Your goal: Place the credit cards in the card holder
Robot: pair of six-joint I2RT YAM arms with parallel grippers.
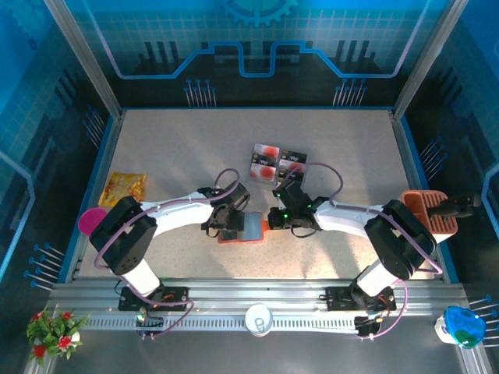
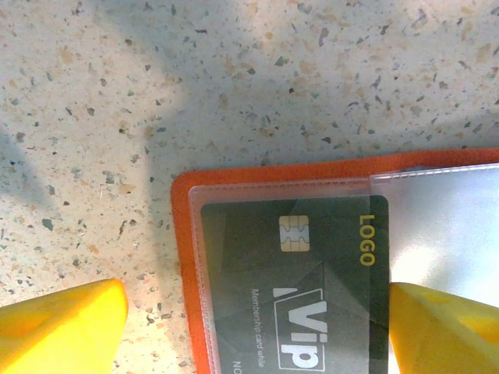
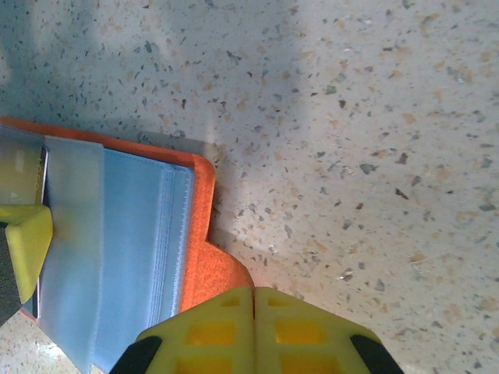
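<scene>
Step in hand: mid-loading. One dark card (image 2: 300, 273) sits inside the clear pocket of the card holder (image 2: 181, 234), with its chip and "LOGO" showing through the plastic. It looks seated, though its near end is cut off by the frame. At least four more credit cards (image 1: 277, 162) lie in two columns on the surface (image 1: 171, 148), far and slightly right of the card holder and apart from it. The card holder lies open mid-surface between the two hands, blue-grey pockets up.

Left hand (image 2: 253, 331): open wide, gripping nothing. Its yellow fingers (image 2: 66, 327) straddle the pocketed card from above, one on each side. The arm reaches in from the left, wrist pitched down over the card holder's left half.

Right hand (image 3: 253, 315): closed, fingers nearly together, most likely with the card holder's thin orange edge between them. The tips point down at the orange tab on the card holder's right edge, likely pinching it, but contact can't be confirmed. The arm comes in low from the right.

Next, as a judgement: the left hand lifts clear, goes far-right to the loose cards and pinches one by an edge. They are thin and flat on the surface, so hard to get under. It then slides the card into a free pocket while the right hand holds the card holder down.
</scene>
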